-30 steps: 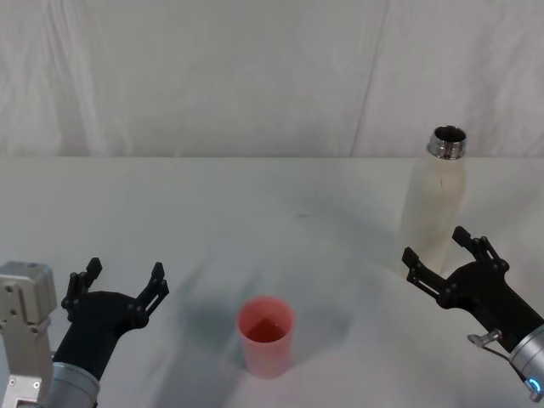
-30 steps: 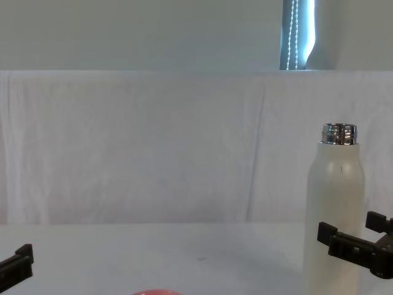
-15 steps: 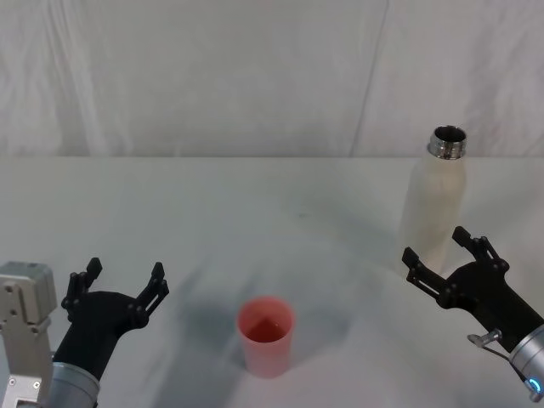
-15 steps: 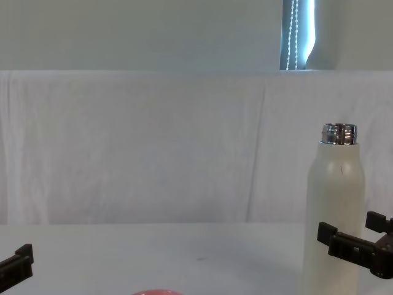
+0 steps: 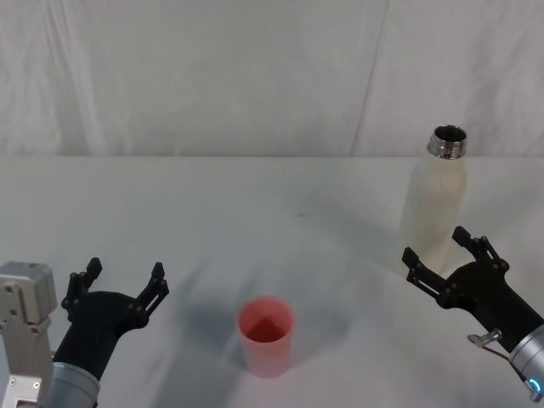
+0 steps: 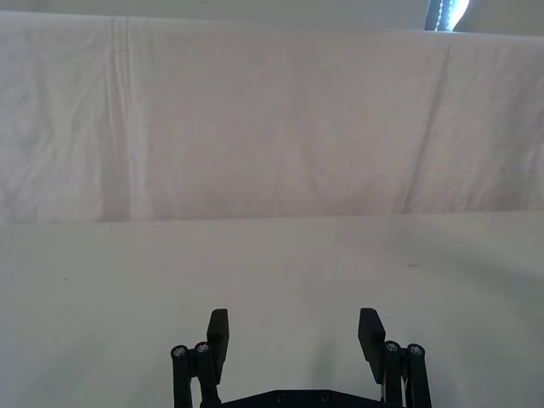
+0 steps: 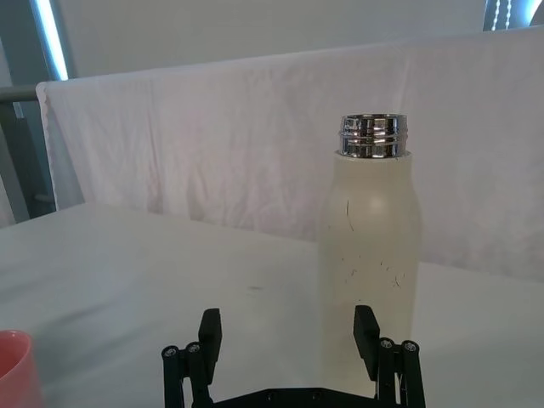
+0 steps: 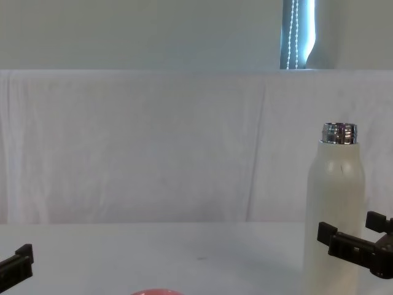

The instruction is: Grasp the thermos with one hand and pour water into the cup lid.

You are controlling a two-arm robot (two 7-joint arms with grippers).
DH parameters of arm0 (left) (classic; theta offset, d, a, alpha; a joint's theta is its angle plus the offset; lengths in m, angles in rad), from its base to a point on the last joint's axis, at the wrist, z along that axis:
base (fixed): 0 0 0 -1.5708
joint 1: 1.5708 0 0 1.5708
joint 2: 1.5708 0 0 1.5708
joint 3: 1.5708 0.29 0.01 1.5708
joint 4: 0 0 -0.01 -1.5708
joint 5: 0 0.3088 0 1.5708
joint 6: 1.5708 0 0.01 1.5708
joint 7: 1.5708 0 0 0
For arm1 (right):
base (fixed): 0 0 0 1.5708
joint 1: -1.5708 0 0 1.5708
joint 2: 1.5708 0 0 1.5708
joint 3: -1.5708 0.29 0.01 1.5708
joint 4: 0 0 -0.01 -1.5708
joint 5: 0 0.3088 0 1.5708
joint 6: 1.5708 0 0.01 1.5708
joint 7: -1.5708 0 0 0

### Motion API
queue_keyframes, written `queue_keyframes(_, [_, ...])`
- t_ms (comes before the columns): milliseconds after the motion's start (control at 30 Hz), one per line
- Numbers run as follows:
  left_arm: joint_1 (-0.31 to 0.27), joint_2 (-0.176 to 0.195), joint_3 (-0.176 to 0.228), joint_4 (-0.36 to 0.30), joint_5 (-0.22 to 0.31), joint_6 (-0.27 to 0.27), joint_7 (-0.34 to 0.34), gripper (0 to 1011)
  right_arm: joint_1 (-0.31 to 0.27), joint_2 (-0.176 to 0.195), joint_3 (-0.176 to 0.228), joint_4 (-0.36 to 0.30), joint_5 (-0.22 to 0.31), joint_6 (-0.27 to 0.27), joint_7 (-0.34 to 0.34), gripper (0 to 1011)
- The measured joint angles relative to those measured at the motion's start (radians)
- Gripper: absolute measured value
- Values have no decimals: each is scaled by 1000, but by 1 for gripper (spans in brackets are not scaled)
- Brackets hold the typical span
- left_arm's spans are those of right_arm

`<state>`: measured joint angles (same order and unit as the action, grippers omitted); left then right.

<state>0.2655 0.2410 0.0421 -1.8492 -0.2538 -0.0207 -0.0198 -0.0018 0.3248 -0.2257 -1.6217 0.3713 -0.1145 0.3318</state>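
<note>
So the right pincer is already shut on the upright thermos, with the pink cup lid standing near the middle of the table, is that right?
Not quite: the right pincer is open, just short of the upright thermos, as the head view shows. The pink cup lid does stand near the middle of the table.

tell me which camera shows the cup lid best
The head view: the whole pink cup lid stands upright on the table, its inside visible. The right wrist view catches part of it at the frame's edge; the chest view shows just its rim.
</note>
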Motion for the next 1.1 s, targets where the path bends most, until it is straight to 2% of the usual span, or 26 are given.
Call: queue_keyframes(1100, [0,0,0,0,0,0,0,1001,0,0,0,0,0,0,0,1001])
